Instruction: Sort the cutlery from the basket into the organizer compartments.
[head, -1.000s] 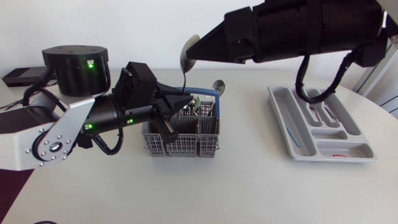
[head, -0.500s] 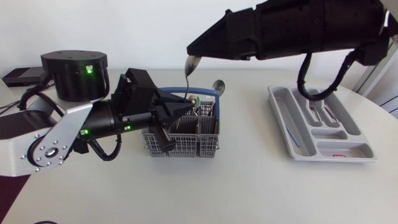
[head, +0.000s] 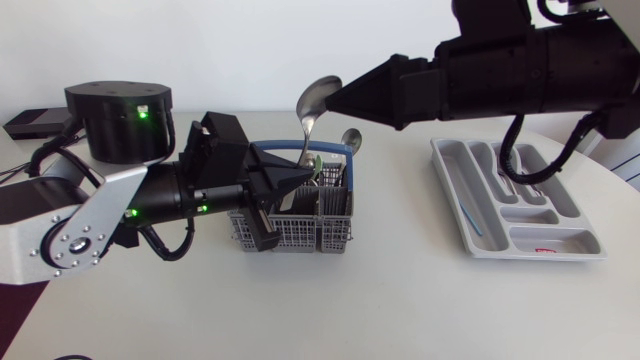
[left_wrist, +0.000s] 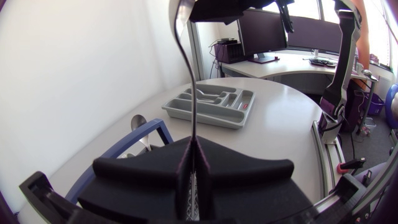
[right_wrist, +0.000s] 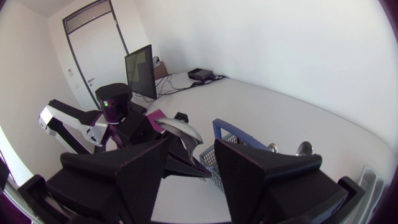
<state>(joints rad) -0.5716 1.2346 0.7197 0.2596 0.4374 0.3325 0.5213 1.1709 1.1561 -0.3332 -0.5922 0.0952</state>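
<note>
Spoon (head: 312, 105): upright above the basket (head: 296, 228), bowl at the top, handle running down into the left end effector (head: 297, 172).

Left end effector: closed on the lower handle. The left wrist view shows this plainly, with both fingers pressed together and the handle (left_wrist: 191, 81) pinched in the seam between them (left_wrist: 194, 152). In the head view the grip point is only a dark wedge over the basket.

Right end effector (head: 336, 100): its tip is level with the spoon bowl and just beside it. The head view does not show the finger gap. In the right wrist view the fingers stand apart (right_wrist: 191, 152), with the spoon bowl (right_wrist: 179, 130) ahead of the gap and not gripped. The left wrist view catches only its black tip (left_wrist: 217, 7) by the bowl.

Basket: grey mesh with a blue handle (head: 335, 150), on the white surface (head: 380, 300). One more spoon bowl (head: 350, 138) rises from it in the head view. The right wrist view shows two (right_wrist: 272, 148) (right_wrist: 303, 148).

Organizer (head: 470, 235): grey, well apart from the basket, toward the right arm. Some cutlery (head: 522, 182) lies in its compartments.
</note>
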